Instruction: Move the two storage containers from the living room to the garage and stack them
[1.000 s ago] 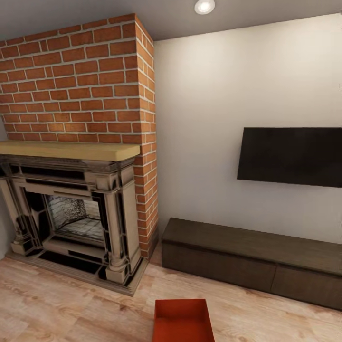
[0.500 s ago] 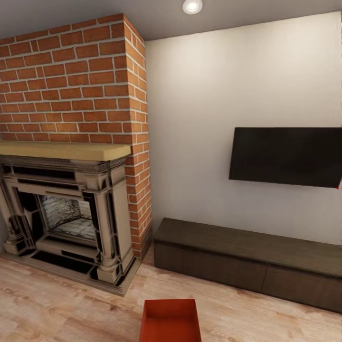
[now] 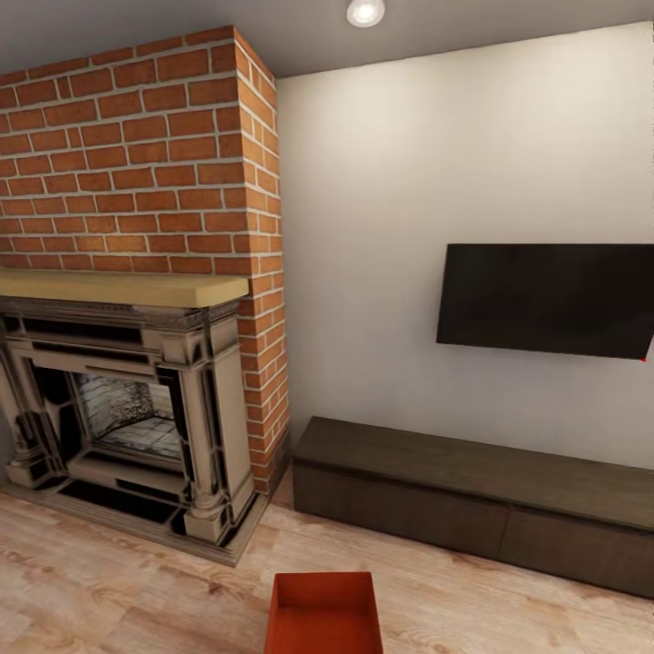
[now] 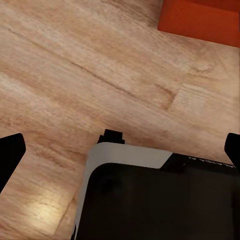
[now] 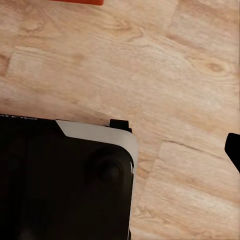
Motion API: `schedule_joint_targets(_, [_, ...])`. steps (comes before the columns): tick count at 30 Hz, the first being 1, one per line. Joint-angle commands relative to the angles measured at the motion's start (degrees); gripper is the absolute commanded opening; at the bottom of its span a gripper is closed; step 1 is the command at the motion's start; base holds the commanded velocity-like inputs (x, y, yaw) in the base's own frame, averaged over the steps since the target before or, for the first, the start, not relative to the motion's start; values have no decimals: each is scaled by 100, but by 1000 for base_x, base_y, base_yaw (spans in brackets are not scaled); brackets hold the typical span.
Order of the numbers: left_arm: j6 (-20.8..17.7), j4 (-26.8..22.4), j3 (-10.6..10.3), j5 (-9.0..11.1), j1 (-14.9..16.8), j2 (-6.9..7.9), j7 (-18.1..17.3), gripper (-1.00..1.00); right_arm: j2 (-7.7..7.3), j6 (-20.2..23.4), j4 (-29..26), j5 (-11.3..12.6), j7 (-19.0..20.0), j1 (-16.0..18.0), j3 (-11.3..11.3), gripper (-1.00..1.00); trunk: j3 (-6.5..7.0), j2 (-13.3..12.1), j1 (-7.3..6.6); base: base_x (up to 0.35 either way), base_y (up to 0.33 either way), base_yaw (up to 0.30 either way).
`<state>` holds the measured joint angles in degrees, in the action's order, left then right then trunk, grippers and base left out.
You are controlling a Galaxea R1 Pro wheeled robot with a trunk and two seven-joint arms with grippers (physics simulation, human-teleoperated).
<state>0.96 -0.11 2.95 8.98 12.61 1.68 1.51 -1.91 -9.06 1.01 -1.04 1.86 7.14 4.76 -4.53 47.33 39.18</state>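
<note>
while wide apart, left pincer (image 4: 120,150) holds nothing

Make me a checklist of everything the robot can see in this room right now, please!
Surface: light wood plank floor, no rug seen.
Job's things: one red-orange storage container on the floor in front of the robot, cut off by the head view's lower edge; its corner also shows in the left wrist view.
Clutter: nothing seen.
Hands: left hand looks open, dark fingertips wide apart over bare floor, holding nothing; right hand, just one dark fingertip shows, so cannot tell.
Cables: nothing seen.
Surroundings: brick fireplace with a wooden mantel, wall-mounted black TV, long low dark cabinet, ceiling light.
</note>
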Motion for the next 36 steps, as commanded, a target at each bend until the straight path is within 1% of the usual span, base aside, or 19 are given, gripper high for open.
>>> schedule_joint_targets(1, [10,3,24,25,4,-1,7,100,-2,-25,12,-10,7,6,42,100,-9,6,1,0,-131,0])
schedule_joint_targets(7, [10,2,25,25,4,3,7,100,-2,-17,13,-10,15,7,42,100,-9,6,1,0,-133,0])
schedule_joint_targets(18, [10,2,22,25,4,-1,7,100,-2,-10,13,-2,17,7,42,100,-9,6,1,13,-10,0])
schedule_joint_targets(31, [10,2,26,25,4,-1,7,100,-2,-13,12,-10,9,6,42,100,-9,6,1,256,126,0])
schedule_joint_targets(36, [10,2,27,25,4,-1,7,100,-2,-16,13,-10,8,6,42,100,-9,6,1,211,41,0])
